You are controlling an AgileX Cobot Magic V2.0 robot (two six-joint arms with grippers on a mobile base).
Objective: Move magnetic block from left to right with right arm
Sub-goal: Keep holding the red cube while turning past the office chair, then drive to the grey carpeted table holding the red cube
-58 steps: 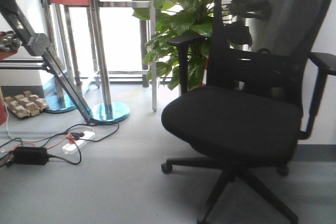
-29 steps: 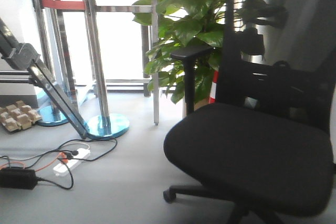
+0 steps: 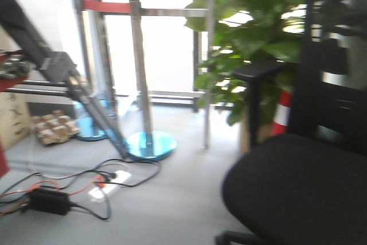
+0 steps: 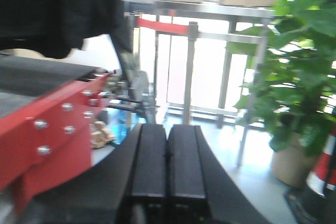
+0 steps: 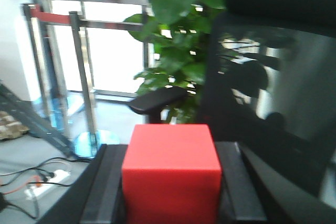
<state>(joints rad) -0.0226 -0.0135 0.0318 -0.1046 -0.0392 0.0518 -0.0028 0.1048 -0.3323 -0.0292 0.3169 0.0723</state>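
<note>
R wrist only: red block [image 5: 171, 174] pinched by right gripper [image 5: 171, 187]; left gripper [image 4: 167, 163] closed.

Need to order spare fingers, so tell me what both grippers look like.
Left gripper: two long, flat, matte black fingers with squared tips, widening into a curved black body. Right gripper: the same flat black bars with squared edges. No cables or markings show on either, though both views are blurred.

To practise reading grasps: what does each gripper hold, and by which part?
Right gripper holds the magnetic block, jaws on its two opposite side faces. Left gripper is shut, holding nothing.
</note>
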